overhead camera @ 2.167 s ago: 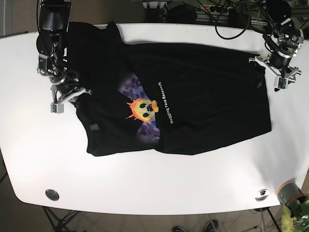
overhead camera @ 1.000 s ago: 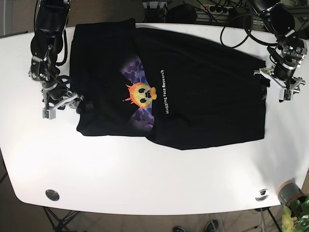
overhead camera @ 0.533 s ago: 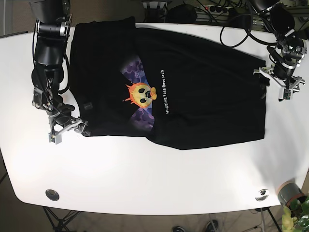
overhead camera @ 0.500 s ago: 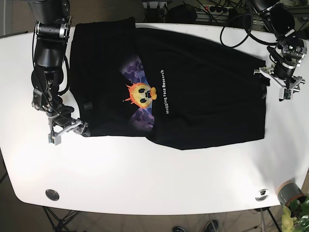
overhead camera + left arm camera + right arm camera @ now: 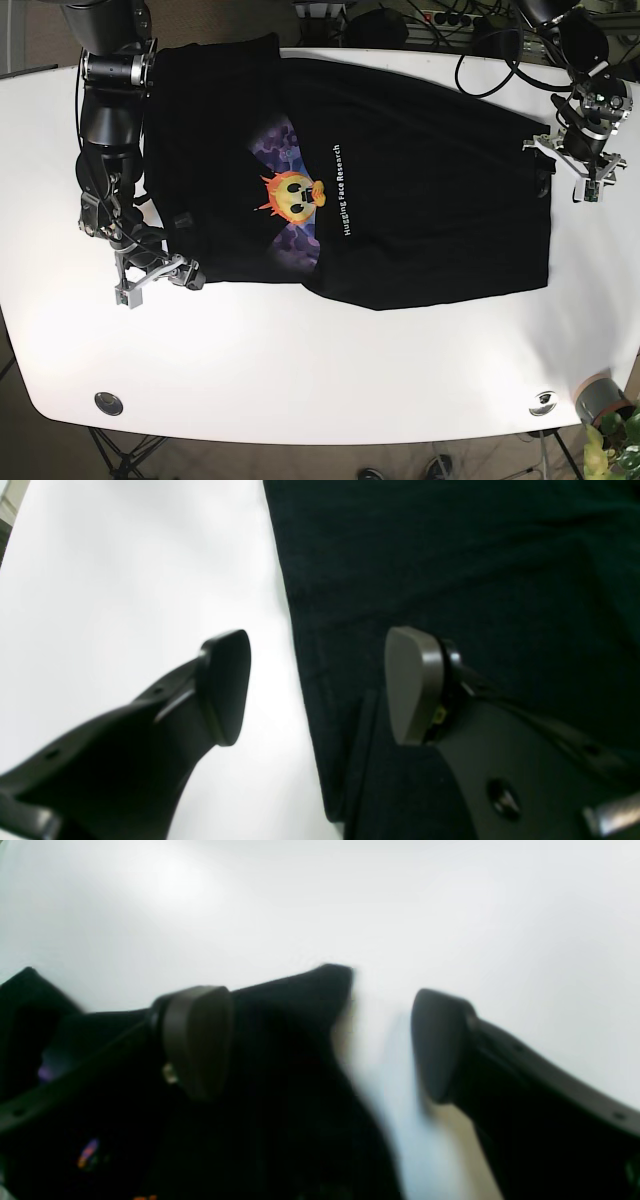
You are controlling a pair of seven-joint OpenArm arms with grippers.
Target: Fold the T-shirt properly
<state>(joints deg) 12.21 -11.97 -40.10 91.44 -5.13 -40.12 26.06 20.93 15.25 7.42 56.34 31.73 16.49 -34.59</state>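
White lettering reading "Hugging Face Research" (image 5: pixel 347 196) runs along the chest of the black T-shirt (image 5: pixel 420 190), beside an orange flame-edged emoji face (image 5: pixel 294 199) on a purple patch. The shirt lies spread across the white table (image 5: pixel 320 370), one sleeve end folded over near the far left corner.

The left gripper (image 5: pixel 315 685) hovers with its jaws spread wide, straddling the shirt's edge: one finger over bare table, the other over black cloth, nothing pinched. In the base view it sits at the garment's right side (image 5: pixel 583 168).

The right gripper (image 5: pixel 320 1040) is also agape, a corner of black fabric lying between its fingers, though that view is blurred. It sits at the shirt's lower left corner (image 5: pixel 160 274).

A potted plant (image 5: pixel 612 420) stands off the table's near right corner, and cables (image 5: pixel 490 40) trail behind the far edge.
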